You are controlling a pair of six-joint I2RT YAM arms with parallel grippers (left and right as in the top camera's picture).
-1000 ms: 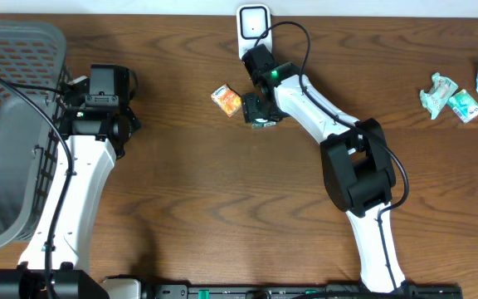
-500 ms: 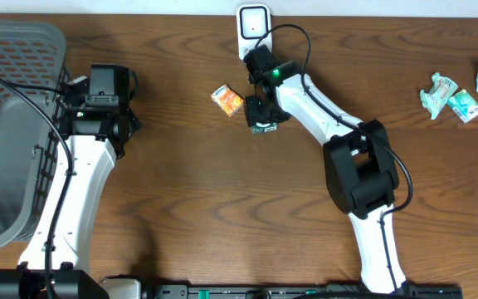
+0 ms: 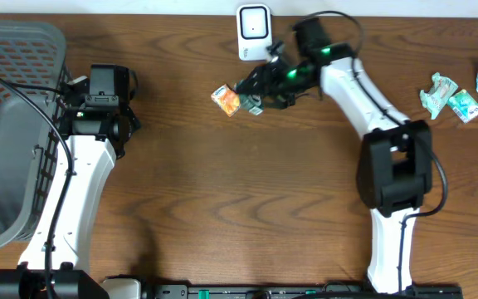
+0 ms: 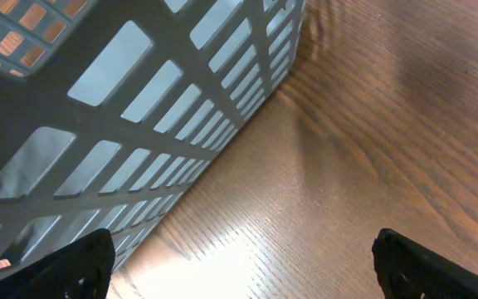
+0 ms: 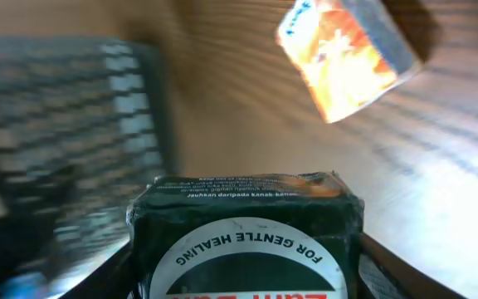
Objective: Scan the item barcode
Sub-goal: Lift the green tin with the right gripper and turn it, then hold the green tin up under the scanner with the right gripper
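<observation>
A dark green box (image 5: 247, 241) with a round white label reading "FOR GENTLE HEALING" fills the bottom of the right wrist view. My right gripper (image 5: 247, 274) is shut on it, a finger on each side. From overhead the right gripper (image 3: 254, 95) holds the box (image 3: 251, 105) tilted, just right of an orange packet (image 3: 226, 100) and below the white scanner (image 3: 253, 31) at the table's far edge. No barcode shows on the box. My left gripper (image 4: 243, 270) stands wide open over bare wood, nothing between its fingers.
A grey slatted basket (image 3: 11, 124) stands at the left edge, close to the left arm (image 3: 98, 124); its wall (image 4: 139, 124) fills the upper left half of the left wrist view. Several snack packets (image 3: 459, 95) lie at the far right. The orange packet (image 5: 347, 58) lies on the table beyond the held box.
The right arm has swung its elbow to the right and turned its wrist, and the box has tipped over and moved slightly left, toward the orange packet. The left arm is still.
</observation>
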